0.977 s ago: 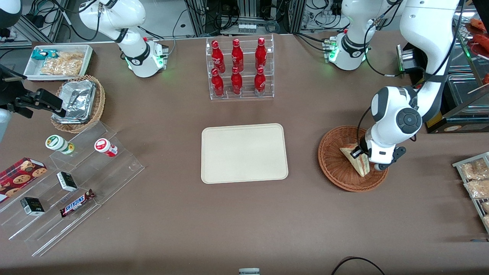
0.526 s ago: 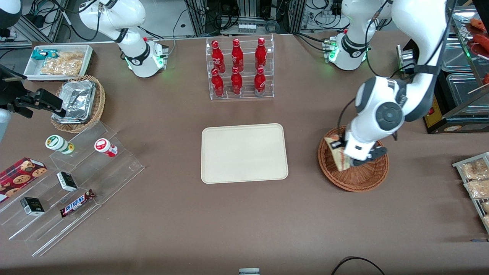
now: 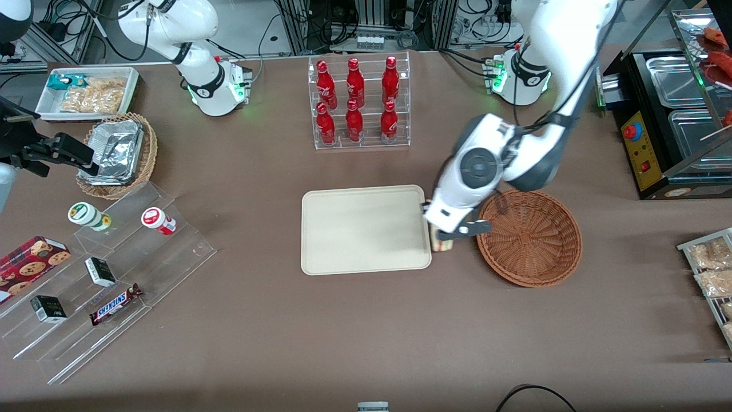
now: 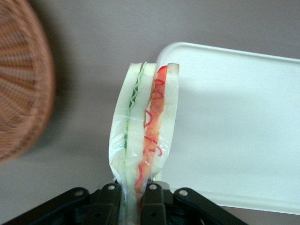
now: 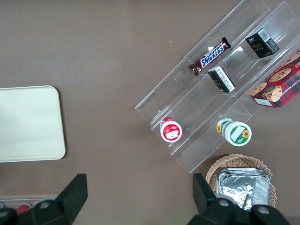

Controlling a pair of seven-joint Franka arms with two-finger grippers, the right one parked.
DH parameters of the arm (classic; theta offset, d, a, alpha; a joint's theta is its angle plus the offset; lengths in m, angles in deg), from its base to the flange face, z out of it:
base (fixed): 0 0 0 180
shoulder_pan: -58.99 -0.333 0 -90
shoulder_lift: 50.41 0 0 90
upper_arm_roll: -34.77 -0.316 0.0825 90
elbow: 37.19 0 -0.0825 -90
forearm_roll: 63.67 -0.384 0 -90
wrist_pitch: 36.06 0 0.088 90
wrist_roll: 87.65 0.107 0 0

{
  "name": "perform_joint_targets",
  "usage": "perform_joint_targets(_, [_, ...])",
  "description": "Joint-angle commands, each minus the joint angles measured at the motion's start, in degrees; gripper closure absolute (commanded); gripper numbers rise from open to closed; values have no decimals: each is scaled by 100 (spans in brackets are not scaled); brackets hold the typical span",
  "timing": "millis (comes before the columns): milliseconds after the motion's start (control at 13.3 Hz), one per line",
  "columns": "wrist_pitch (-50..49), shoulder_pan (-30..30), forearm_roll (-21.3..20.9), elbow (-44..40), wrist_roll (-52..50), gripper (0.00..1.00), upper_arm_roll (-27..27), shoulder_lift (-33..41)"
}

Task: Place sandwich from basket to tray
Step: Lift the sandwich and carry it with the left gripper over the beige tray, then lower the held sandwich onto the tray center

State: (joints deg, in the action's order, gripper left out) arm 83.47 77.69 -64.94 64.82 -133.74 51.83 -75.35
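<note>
My left gripper (image 3: 441,236) (image 4: 132,199) hangs in the air between the basket and the tray, shut on the sandwich (image 4: 143,129). The sandwich (image 3: 441,243) is a wrapped wedge of white bread with green and red filling, clamped at one end and held over the tray's rim nearest the basket. Beside it lies the round reddish-brown wicker basket (image 3: 529,237) (image 4: 21,79), with nothing in it. The cream tray (image 3: 366,229) (image 4: 234,122) (image 5: 28,124) lies flat at the table's middle with nothing on it.
A clear rack of red bottles (image 3: 358,103) stands farther from the camera than the tray. Toward the parked arm's end are stepped acrylic shelves (image 3: 103,269) with snacks, a tan basket holding a foil container (image 3: 117,151) and a white bin (image 3: 86,91). Snack bags (image 3: 709,269) lie at the working arm's end.
The gripper has lifted the sandwich out of the basket and carried it sideways to the tray's edge. The basket now holds nothing.
</note>
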Motion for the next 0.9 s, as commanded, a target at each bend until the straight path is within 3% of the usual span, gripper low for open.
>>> perform_joint_targets(0, [-105,449,-337,-953,-689,100,-45,-764])
perform_joint_targets(451, [-648,1249,-672,-2640,-1569,100,-62,-1916])
perform_joint_targets(827, [-782,1592,-708,-3082,-1605,100,-53,-2365])
